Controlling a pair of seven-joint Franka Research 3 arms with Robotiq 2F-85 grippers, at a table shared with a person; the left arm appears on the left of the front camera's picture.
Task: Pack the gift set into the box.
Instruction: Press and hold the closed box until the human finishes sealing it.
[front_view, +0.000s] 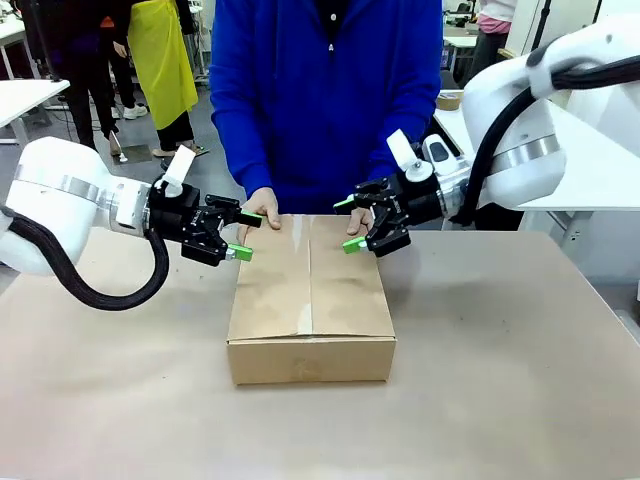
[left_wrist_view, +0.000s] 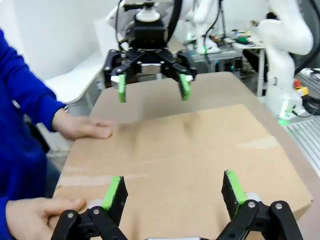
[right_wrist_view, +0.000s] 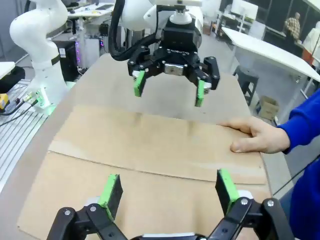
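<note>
Brown-covered table (front_view: 520, 380) bears the closed cardboard box (front_view: 310, 300)

Lettering, labels, brands, numbers, signs: nothing is reading legibly. The box (front_view: 310, 290) is showing plain brown cardboard on its closed flaps and front wall.

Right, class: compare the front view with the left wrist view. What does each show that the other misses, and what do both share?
Front, not left wrist: the box's near side wall and the table in front of it. Left wrist, not front: the right gripper seen face-on. Both: the flaps folded shut, the person's hands holding the box's far corners, the left gripper and right gripper open, empty.
</note>
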